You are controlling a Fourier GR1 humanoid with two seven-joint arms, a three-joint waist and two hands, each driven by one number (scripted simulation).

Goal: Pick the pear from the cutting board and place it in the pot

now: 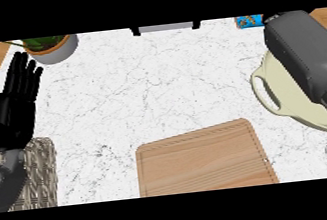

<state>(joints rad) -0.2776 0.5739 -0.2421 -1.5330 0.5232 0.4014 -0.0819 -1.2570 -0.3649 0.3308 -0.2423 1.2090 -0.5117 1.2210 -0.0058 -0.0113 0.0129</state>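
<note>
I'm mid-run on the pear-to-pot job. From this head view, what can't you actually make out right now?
- Pear: not visible; the cutting board is bare.
- Right hand: out of view, only the right forearm shows.
- Pot: its inside is covered by that forearm, its right side cut off by the edge.
- Blue item at the top edge: too small to identify.
- Left hand: open, resting at the left.

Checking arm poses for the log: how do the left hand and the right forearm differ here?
The left hand is black, open, fingers pointing up, at the view's left edge beside the potted plant. The right forearm is grey and lies across the cream pot, hiding most of it; its hand is out of view. Neither touches the cutting board.
</note>
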